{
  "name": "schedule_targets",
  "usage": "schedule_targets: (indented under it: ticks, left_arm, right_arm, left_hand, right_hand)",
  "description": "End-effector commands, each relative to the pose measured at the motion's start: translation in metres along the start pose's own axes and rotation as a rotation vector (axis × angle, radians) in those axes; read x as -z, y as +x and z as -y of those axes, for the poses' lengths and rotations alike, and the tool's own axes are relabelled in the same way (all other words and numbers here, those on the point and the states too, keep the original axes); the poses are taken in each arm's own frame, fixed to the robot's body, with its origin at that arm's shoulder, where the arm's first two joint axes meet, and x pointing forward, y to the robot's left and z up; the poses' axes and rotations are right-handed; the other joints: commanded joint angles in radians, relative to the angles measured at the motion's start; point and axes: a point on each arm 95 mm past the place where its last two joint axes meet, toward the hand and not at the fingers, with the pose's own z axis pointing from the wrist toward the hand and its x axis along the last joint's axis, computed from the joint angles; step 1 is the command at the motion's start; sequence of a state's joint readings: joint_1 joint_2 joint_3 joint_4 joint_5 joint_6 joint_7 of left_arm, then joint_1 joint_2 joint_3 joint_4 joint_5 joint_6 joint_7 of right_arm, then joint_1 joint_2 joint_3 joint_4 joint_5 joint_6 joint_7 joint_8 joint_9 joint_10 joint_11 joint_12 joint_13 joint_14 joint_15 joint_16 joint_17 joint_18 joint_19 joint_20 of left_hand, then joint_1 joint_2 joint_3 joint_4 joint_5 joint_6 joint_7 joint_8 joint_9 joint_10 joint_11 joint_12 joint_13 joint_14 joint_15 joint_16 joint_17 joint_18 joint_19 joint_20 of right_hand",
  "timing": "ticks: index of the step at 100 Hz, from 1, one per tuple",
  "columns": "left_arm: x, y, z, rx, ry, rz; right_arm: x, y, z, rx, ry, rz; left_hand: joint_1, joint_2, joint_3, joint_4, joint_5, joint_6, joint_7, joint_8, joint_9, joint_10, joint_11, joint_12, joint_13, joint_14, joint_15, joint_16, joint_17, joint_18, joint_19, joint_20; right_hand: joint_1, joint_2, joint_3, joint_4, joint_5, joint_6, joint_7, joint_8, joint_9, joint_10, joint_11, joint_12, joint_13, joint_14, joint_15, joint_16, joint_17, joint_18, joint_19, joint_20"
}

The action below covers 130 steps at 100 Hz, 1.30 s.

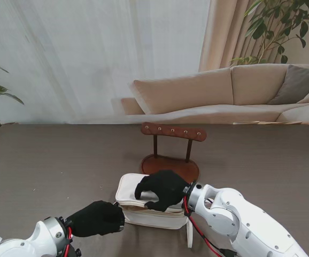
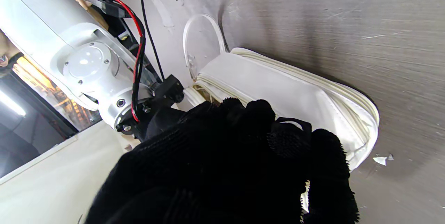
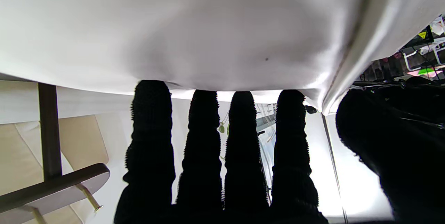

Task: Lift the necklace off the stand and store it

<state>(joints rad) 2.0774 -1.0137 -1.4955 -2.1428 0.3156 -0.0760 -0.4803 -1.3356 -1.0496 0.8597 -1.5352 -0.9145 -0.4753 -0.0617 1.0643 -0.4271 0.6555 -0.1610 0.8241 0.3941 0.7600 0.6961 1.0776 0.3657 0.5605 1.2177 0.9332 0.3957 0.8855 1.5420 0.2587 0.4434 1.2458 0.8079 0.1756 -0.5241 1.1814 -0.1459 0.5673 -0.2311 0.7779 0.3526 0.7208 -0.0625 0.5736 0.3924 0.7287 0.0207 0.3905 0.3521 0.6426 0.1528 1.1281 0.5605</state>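
1. Two black-gloved hands meet at the white pouch (image 1: 144,206) on the brown table (image 1: 47,166). The left hand (image 1: 97,218), nearest me, grips the pouch's left end.
2. The right hand (image 1: 162,188) lies flat on top of the pouch, fingers (image 3: 200,147) extended, clasping nothing.
3. Beyond stands the wooden stand (image 1: 171,152), pegs bare; the necklace cannot be seen.
4. Farthest sits a beige sofa (image 1: 224,93).

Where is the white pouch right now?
In the stand's view the white pouch lies just nearer to me than the wooden stand, under the right robot hand, left robot hand at its left end.
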Motion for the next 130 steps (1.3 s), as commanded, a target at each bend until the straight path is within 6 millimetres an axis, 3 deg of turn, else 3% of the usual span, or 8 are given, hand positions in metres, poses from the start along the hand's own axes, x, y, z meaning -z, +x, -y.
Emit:
schedule_targets:
  ticks: [1,45,78,107,130]
  left_arm:
    - [-0.001,0.016,-0.005,-0.008,-0.036,-0.050]
    - [-0.002,0.033,-0.011,-0.022,-0.063,-0.106]
    - [-0.010,0.031,-0.013,-0.017,-0.067,-0.106]
    - [-0.009,0.022,-0.015,-0.014,-0.047,-0.074]
    - [-0.010,0.017,-0.014,-0.014,-0.037,-0.057]
  right_arm:
    - [0.007,-0.001,0.032,-0.026,0.094,0.019]
    - [0.003,-0.003,0.035,-0.036,0.102,0.030]
    - [0.002,-0.005,0.037,-0.053,0.103,0.031]
    - [0.011,-0.004,0.021,-0.109,0.064,0.048]
    - [0.019,-0.003,0.005,-0.167,0.009,0.060]
  left_hand:
    - [0.029,-0.015,0.052,-0.008,0.079,-0.125,0.125,0.018,0.031,-0.016,0.012,-0.013,0.041,0.027,-0.009,0.005,0.018,-0.034,0.053,-0.007]
    - [0.028,-0.015,0.051,-0.009,0.076,-0.129,0.128,0.017,0.032,-0.022,0.016,-0.019,0.043,0.020,-0.004,0.005,0.023,-0.034,0.058,-0.010]
    - [0.032,-0.010,0.043,-0.008,0.073,-0.128,0.125,0.012,0.026,-0.019,-0.002,-0.040,0.037,0.035,-0.037,-0.011,0.023,-0.034,0.058,-0.015]
    - [0.038,-0.006,0.034,-0.006,0.072,-0.125,0.122,0.011,0.020,-0.014,-0.038,-0.073,0.042,0.070,-0.119,-0.052,0.018,-0.033,0.053,-0.021]
    - [0.040,-0.004,0.031,-0.005,0.071,-0.124,0.121,0.013,0.019,-0.012,-0.052,-0.083,0.045,0.085,-0.154,-0.071,0.016,-0.031,0.044,-0.026]
  right_hand:
    - [0.014,0.033,0.032,0.021,0.016,0.009,0.016,0.000,0.012,-0.008,0.003,-0.002,0.070,0.068,0.024,-0.002,-0.387,0.046,-0.127,-0.074]
    - [0.014,0.043,0.032,0.023,0.016,0.010,0.017,0.000,0.010,-0.006,0.004,-0.002,0.069,0.068,0.023,-0.003,-0.388,0.045,-0.127,-0.075]
    - [-0.001,0.025,0.015,0.019,-0.002,0.009,0.012,-0.002,0.000,0.002,0.004,-0.002,0.065,0.071,0.023,-0.003,-0.388,0.046,-0.126,-0.075]
    - [-0.045,-0.032,-0.059,0.011,-0.050,0.009,-0.022,-0.015,-0.059,0.032,-0.006,-0.002,0.019,0.115,0.006,-0.004,-0.420,0.073,-0.154,-0.081]
    - [-0.068,-0.029,-0.128,0.013,-0.065,0.008,-0.046,-0.023,-0.112,0.053,-0.020,-0.008,-0.022,0.149,-0.029,-0.010,-0.444,0.098,-0.195,-0.078]
